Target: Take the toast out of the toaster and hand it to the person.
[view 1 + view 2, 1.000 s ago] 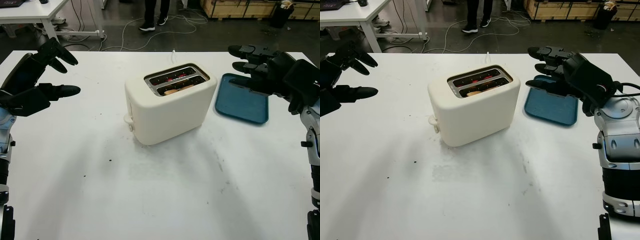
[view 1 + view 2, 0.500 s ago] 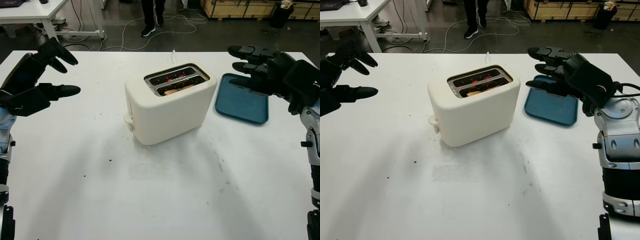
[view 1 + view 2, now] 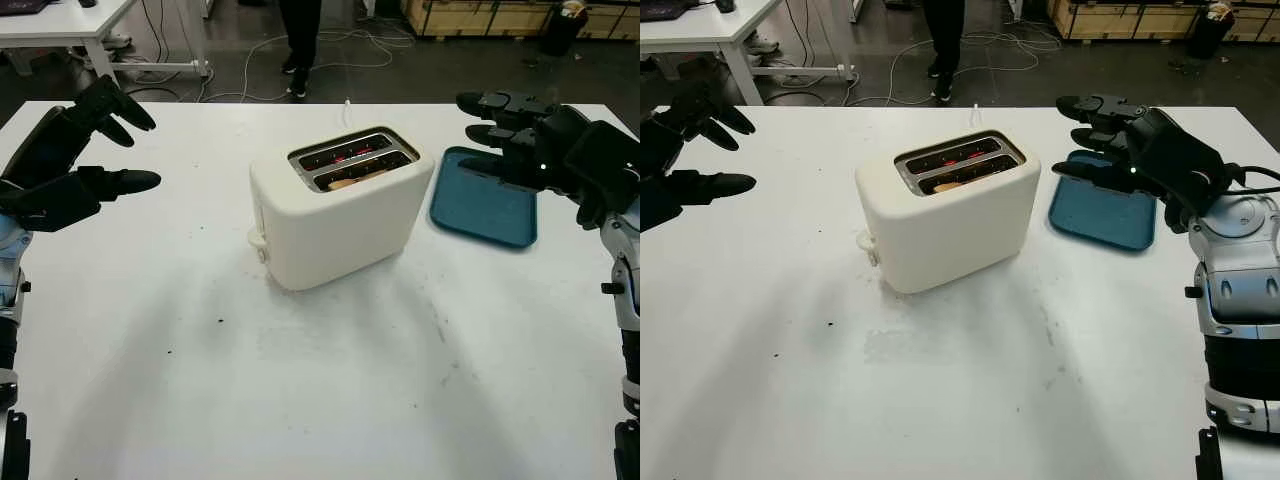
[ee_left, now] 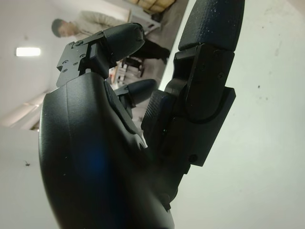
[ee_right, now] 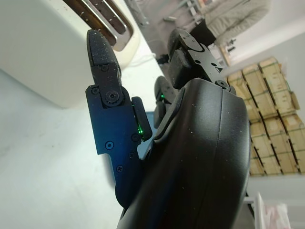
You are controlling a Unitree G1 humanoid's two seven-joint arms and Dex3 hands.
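My right hand (image 3: 510,140) hangs in the air at 2 o'clock from the toaster (image 3: 340,205), over the near edge of the blue tray (image 3: 485,210), holding nothing, fingers stretched out toward the toaster and not curled. My left hand (image 3: 85,150) hovers at 9 o'clock, well apart from the toaster, likewise empty with fingers extended. The cream toaster stands mid-table on the white table (image 3: 300,380), its lever knob (image 3: 256,240) at the end facing my left side. The toast (image 3: 345,183) sits down in the slot nearer me, only its pale top edge showing; the far slot shows glowing red elements and nothing I can identify as bread. Step in hand, as I judge it: waiting, both hands still, no contact made yet. The next move calls for bringing one hand over the near slot and pinching the exposed edge of the toast from above; little of the slice stands proud, so the grip will be shallow, and the elements look live. Count: one toaster, two slots, one slice of toast seen, one tray, two robot hands. A person's legs (image 3: 298,30) stand beyond the table at 12 o'clock.
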